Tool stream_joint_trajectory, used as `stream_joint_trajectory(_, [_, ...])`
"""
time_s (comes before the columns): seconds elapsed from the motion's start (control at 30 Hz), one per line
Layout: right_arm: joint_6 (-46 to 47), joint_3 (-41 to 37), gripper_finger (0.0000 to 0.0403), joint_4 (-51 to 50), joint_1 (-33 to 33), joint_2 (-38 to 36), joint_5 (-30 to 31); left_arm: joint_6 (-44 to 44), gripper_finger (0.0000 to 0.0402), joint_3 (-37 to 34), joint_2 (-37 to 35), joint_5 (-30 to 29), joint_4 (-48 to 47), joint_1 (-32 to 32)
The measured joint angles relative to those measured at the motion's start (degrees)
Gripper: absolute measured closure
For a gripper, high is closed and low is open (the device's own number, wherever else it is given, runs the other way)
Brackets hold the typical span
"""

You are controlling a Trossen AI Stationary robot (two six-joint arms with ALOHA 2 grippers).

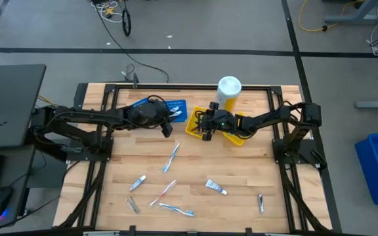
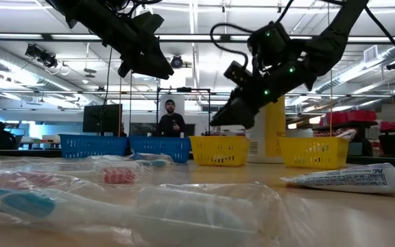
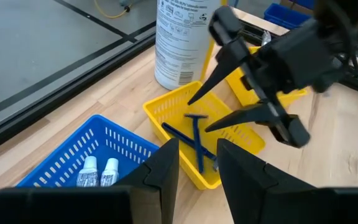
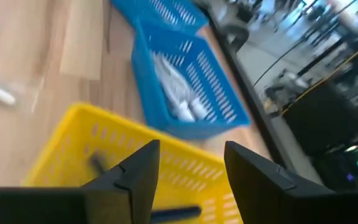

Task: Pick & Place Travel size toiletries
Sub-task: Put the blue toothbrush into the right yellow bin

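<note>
My right gripper (image 1: pixel 207 128) is hanging just over the yellow plastic basket (image 3: pixel 166 112), fingers spread and pinching nothing. Two slim dark blue razors (image 3: pixel 194 140) are lying crossed inside it. My left gripper (image 1: pixel 169 121) is hovering by the blue plastic basket (image 3: pixel 73 155), fingers parted, empty. More toiletries are sitting scattered across the wooden table (image 1: pixel 241 170).

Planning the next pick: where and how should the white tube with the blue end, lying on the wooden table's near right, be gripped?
Grip the white tube with the blue end across its middle, coming straight down from above. It lies flat on the wooden table, slanted, with bare wood on both long sides, so the fingers can straddle its narrow width. The right pincer, open over the yellow tray, is nearer.
</note>
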Motion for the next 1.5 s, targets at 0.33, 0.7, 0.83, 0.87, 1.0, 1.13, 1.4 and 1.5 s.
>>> stream_joint_trajectory(0.33, [6.1, 0.0, 0.0232, -1.9, 8.8, -6.6, -1.2, -0.9, 0.0286, 0.0, 0.0, 0.4, -0.8, -0.2])
stream_joint_trajectory(0.7, [21.4, 0.0, 0.0205, -14.9, 18.2, -7.2, -6.7, -1.1, 0.0286, -0.1, 0.0, 0.4, -1.9, -6.9])
stream_joint_trajectory(0.83, [25.2, 0.0, 0.019, -15.9, 21.1, -7.2, -6.7, -1.2, 0.0286, -0.1, 0.0, 0.4, -2.2, -10.5])
stream_joint_trajectory(0.87, [25.8, 0.0, 0.0188, -15.8, 21.8, -7.2, -6.7, -1.3, 0.0286, -0.1, 0.0, 0.4, -2.4, -11.4])
stream_joint_trajectory(1.0, [25.9, 0.0, 0.0185, -15.7, 23.8, -7.2, -6.7, -5.9, 0.0286, -0.1, 0.0, 0.5, -5.2, -14.7])
stream_joint_trajectory(1.13, [25.9, 0.0, 0.0194, -15.7, 24.4, -7.2, -6.7, -11.8, 0.0286, -0.1, 0.0, 0.4, -11.2, -18.0])
stream_joint_trajectory(1.4, [25.9, 0.0, 0.0214, -15.7, 24.0, -7.2, -6.7, -19.9, 0.0286, -0.1, 4.3, 1.0, -15.6, -23.2])
stream_joint_trajectory(1.5, [25.9, 0.0, 0.022, -15.7, 24.0, -7.2, -6.6, -17.2, 0.0285, -0.1, 9.2, 1.7, -15.2, -24.2])
